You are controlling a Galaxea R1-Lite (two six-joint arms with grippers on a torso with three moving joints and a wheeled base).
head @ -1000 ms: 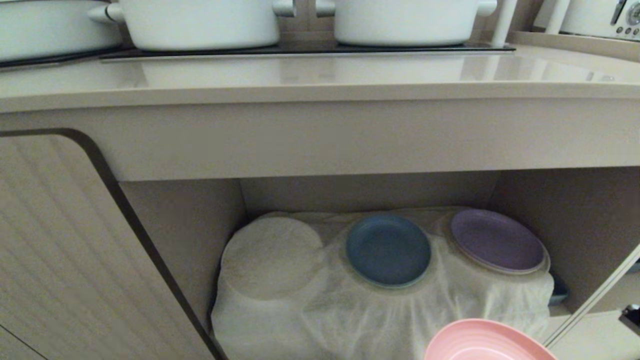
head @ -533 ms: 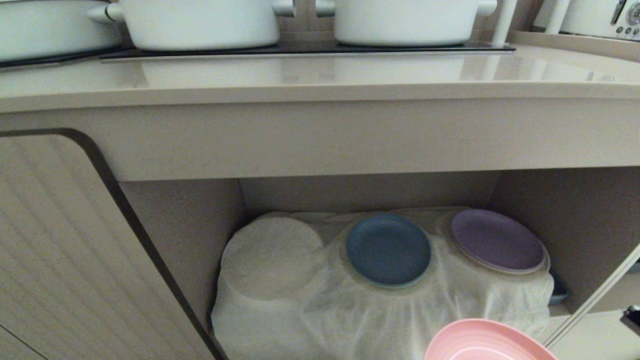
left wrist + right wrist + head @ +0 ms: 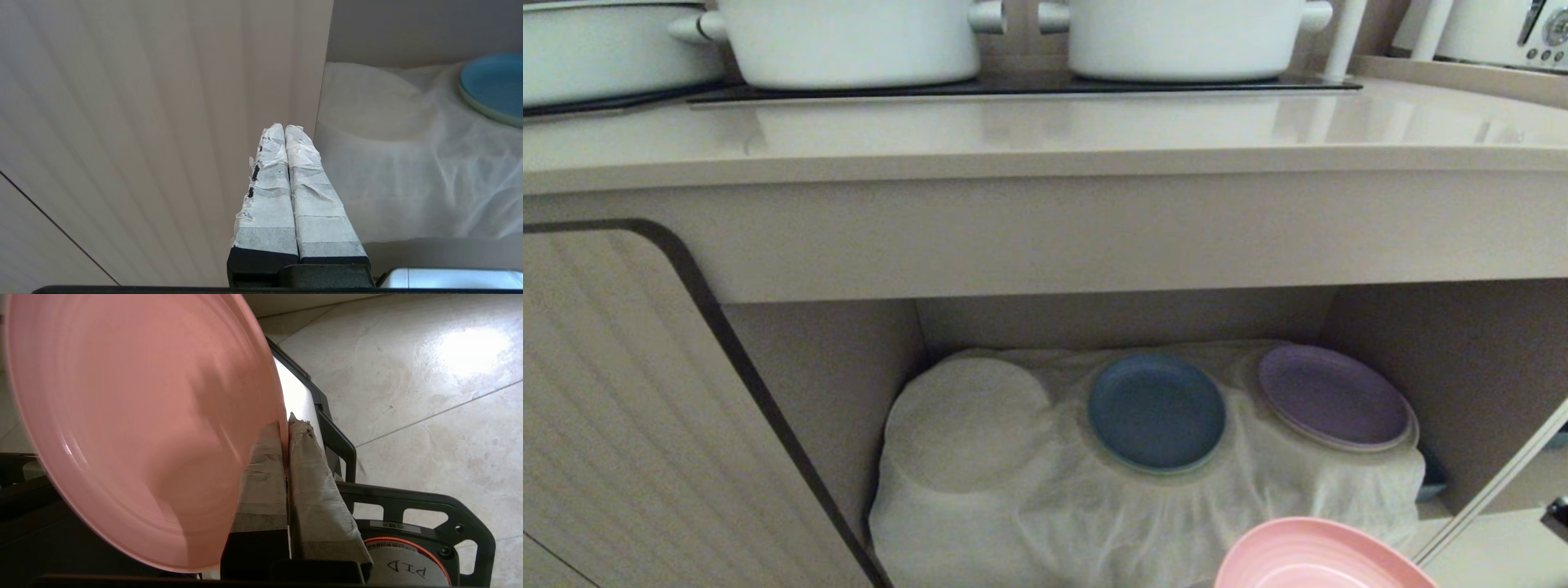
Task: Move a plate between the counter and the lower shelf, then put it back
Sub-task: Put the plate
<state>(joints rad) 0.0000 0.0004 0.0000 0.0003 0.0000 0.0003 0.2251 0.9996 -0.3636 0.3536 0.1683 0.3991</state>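
The pink plate (image 3: 1319, 559) shows only as its upper rim at the bottom right of the head view, in front of and below the lower shelf (image 3: 1094, 523). In the right wrist view the plate (image 3: 135, 428) stands tilted on edge, and my right gripper (image 3: 286, 424) is shut on its rim, one taped finger on each face. The gripper itself is outside the head view. The beige counter (image 3: 1045, 131) runs across the top. My left gripper (image 3: 285, 128) is shut and empty, parked in front of the ribbed cabinet door.
On the cloth-draped shelf lie a blue plate (image 3: 1156, 412), a purple plate (image 3: 1331, 396) and a covered round stack (image 3: 968, 420). Two white pots (image 3: 849, 37) (image 3: 1184, 33) stand on the black cooktop. A cabinet door (image 3: 621, 408) stands at left. My base frame (image 3: 408, 506) and tiled floor lie below the plate.
The whole head picture has slid slightly downward, so the camera has moved a little. The pink plate's rim sits marginally higher at the bottom edge. Both grippers stay as they were.
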